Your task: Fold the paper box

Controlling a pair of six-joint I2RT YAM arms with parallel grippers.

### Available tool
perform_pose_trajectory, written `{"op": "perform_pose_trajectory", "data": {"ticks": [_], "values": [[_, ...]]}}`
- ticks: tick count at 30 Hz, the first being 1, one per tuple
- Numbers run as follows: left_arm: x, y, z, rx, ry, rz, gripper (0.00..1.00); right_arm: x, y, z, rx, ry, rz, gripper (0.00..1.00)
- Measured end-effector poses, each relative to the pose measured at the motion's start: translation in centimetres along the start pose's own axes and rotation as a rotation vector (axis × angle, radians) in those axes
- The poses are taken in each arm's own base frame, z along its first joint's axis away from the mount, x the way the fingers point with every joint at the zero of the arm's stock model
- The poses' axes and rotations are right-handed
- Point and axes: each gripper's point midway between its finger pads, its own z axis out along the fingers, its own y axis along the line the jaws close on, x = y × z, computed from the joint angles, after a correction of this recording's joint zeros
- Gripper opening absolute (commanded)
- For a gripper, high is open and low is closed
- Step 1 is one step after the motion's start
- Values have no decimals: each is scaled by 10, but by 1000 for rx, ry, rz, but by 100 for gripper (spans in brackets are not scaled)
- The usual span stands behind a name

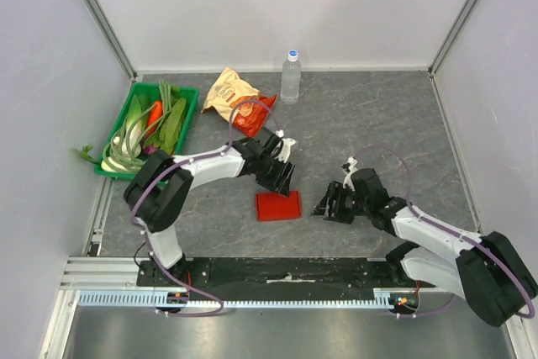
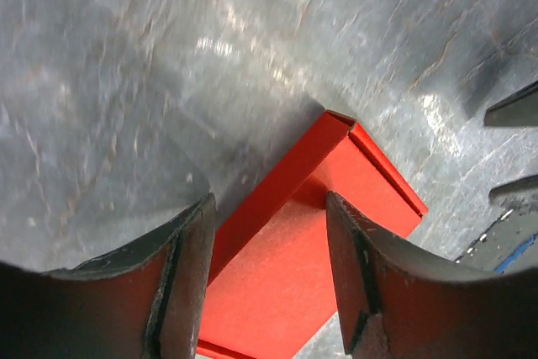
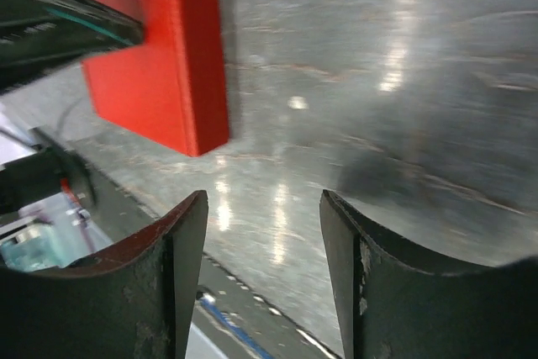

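- The table [image 1: 370, 124] is carrying the box [image 1: 278, 205] near its front middle, between the two grippers.
- The tray [image 1: 147, 85] of vegetables is sitting at the far left, well apart from the box.
- The left gripper [image 1: 284, 182] is hovering over the box's far edge with its fingers standing apart. In its wrist view [image 2: 269, 201] the box [image 2: 294, 233] is running under both fingers and is wider than the gap, so nothing is being clamped. Whether the fingers are touching the cardboard, I cannot tell.
- The right gripper [image 1: 324, 208] is hanging just right of the box, apart from it. Its jaws [image 3: 262, 197] are spreading over bare table, with the box [image 3: 160, 81] up to the left.
- The bag [image 1: 231, 94] is lying beyond the left gripper.
- The box is lying flat as a low, plain red rectangle. It is showing a darker side wall along one long edge and a narrow creased strip at one end.
- The bottle [image 1: 291, 77] is standing upright near the back wall.
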Motion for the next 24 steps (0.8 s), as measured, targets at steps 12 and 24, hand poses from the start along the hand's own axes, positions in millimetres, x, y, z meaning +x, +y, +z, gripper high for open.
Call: {"op": "perform_pose_trajectory", "data": {"ticks": [12, 24], "values": [[37, 20, -48, -149, -168, -225, 69, 51, 75, 31, -229, 44, 134, 57], [-17, -9, -221, -178, -775, -175, 65, 54, 121, 90, -275, 18, 250, 56]]}}
